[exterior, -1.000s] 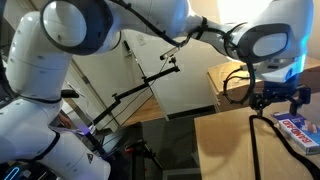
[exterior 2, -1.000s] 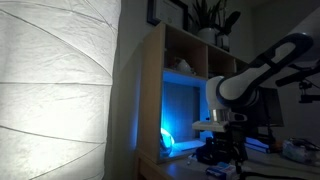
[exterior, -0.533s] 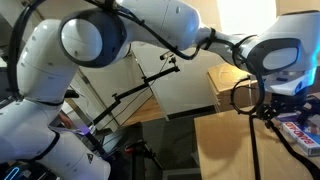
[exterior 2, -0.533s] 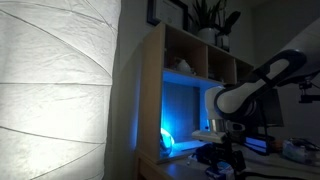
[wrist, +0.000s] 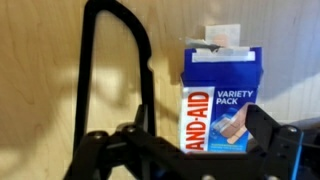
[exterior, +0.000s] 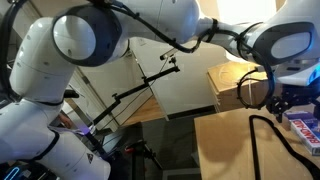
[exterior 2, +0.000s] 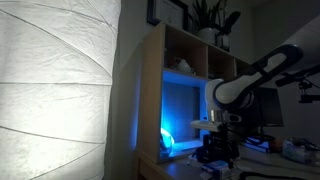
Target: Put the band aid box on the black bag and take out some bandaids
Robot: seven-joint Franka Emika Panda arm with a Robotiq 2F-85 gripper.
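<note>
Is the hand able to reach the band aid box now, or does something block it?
Probably yes. In the wrist view the band aid box lies uncovered on the table just ahead of the open hand. The black cable loop lies beside it, not across it.

Arm (exterior: pixel 150 18) in a long arc. Big white elbow joint (exterior: pixel 88 37) high and close in an exterior view, with the upper link running across to the wrist joint (exterior: pixel 285 40). Wrist bent down, and the dark gripper (exterior: pixel 288 105) hangs below it, pointing down over the tabletop near its far edge. From farther off, the white forearm link (exterior 2: pixel 255 78) slopes upward. In the wrist view, black fingers (wrist: pixel 275 140) show at the bottom, jaws spread wide.
</note>
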